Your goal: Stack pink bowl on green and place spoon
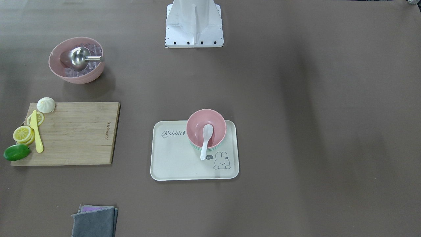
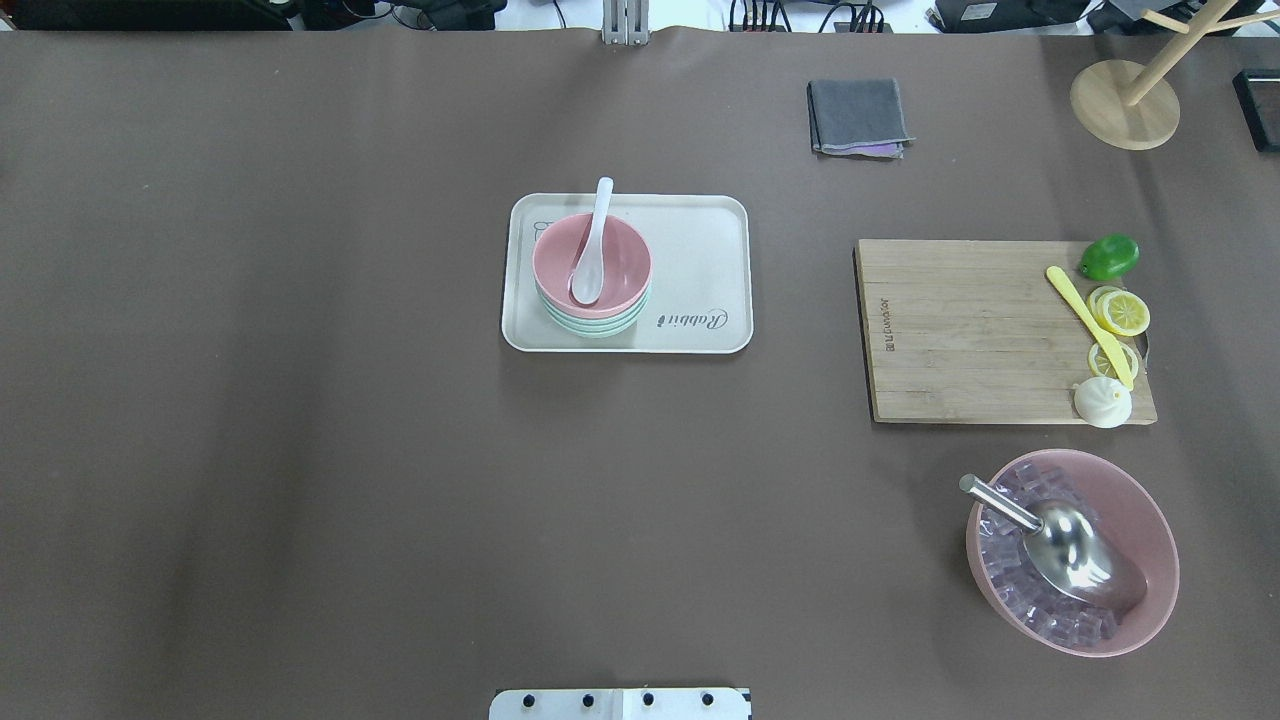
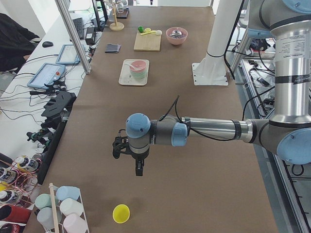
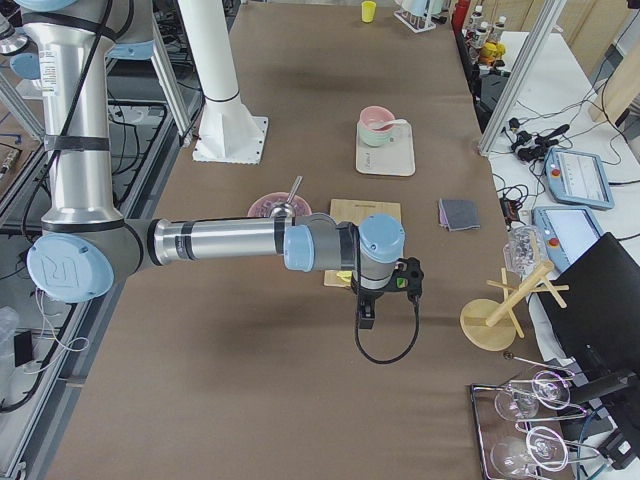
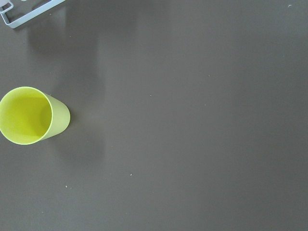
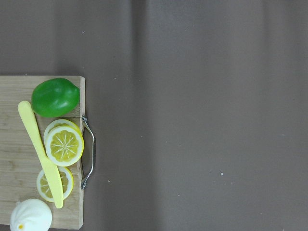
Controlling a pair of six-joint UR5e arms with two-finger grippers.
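The pink bowl sits stacked on the green bowl on the cream tray at the table's middle. The white spoon lies in the pink bowl with its handle over the rim. The stack also shows in the front view, pink bowl above green bowl, spoon inside. My left gripper hangs over bare table far from the tray, seen only in the left side view. My right gripper hangs past the cutting board, seen only in the right side view. I cannot tell whether either is open or shut.
A wooden cutting board holds a lime, lemon slices, a yellow knife and a white bun. A large pink bowl holds ice cubes and a metal scoop. A grey cloth, a wooden stand and a yellow cup are around.
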